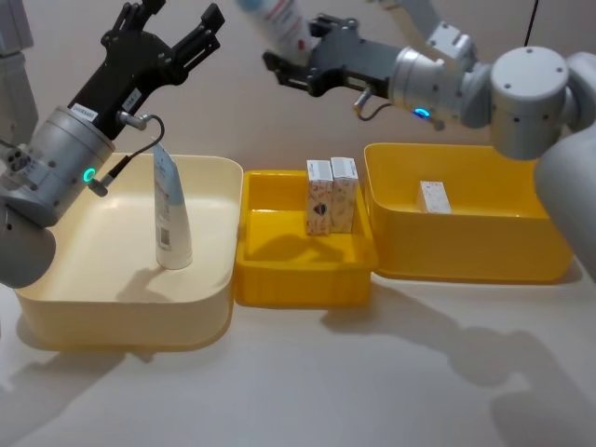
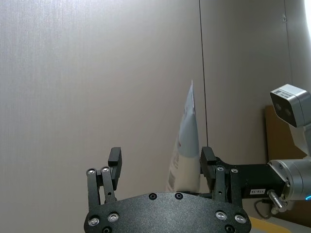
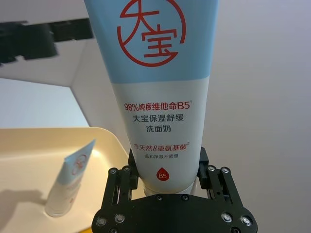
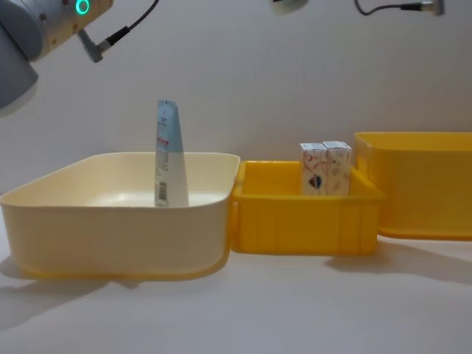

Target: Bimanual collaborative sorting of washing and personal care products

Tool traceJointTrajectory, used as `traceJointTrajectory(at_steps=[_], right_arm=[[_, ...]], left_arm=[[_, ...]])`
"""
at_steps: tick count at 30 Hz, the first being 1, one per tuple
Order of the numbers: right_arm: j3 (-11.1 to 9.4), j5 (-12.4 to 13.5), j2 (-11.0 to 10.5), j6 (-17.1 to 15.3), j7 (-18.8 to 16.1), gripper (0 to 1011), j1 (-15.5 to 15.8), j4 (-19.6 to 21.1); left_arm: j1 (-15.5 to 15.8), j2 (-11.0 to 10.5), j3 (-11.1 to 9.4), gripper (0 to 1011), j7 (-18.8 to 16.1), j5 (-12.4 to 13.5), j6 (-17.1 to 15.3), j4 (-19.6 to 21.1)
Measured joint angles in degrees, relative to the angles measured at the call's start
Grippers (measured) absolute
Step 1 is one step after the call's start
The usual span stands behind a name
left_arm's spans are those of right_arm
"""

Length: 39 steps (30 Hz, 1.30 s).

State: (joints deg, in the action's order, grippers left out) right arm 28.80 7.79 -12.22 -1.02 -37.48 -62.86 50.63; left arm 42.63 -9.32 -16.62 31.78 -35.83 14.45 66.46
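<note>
Left gripper [image 1: 177,26] raised with fingers spread and empty above the cream plastic bin [image 1: 56,307] holding the slim blue-white tube [image 1: 171,214] upright, two white printed cartons [image 1: 331,195] in the small yellow bin [image 1: 298,279], right gripper [image 3: 167,167] clamping the wide blue-white red-marked tube [image 3: 160,92], cut off in head view.

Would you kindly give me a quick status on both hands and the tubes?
Right hand shut on wide tube, raised above bins. Left hand open, raised, facing it. Slim tube upright in cream bin. Nothing between hands.
</note>
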Motion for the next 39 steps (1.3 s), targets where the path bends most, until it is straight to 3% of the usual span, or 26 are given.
traceJointTrajectory(at_steps=[8, 17, 28, 39], right_arm=[[-2.38, 0.71, -2.33, -3.29, 4.42, 667, 2.35, 2.94], [-5.05, 0.9, -3.41, -6.6, 9.88, 667, 4.48, 4.91], [-7.92, 0.37, -3.28, -9.77, 17.26, 668, 6.1, 4.86], [-10.31, -1.06, -1.45, -12.49, 25.98, 668, 6.37, 0.93]], left_arm=[[0.0, 0.0, 0.0, 1003, 0.0, 0.0, 0.0, 0.0], [0.0, 0.0, 0.0, 1003, 0.0, 0.0, 0.0, 0.0], [0.0, 0.0, 0.0, 1003, 0.0, 0.0, 0.0, 0.0], [0.0, 0.0, 0.0, 1004, 0.0, 0.0, 0.0, 0.0]])
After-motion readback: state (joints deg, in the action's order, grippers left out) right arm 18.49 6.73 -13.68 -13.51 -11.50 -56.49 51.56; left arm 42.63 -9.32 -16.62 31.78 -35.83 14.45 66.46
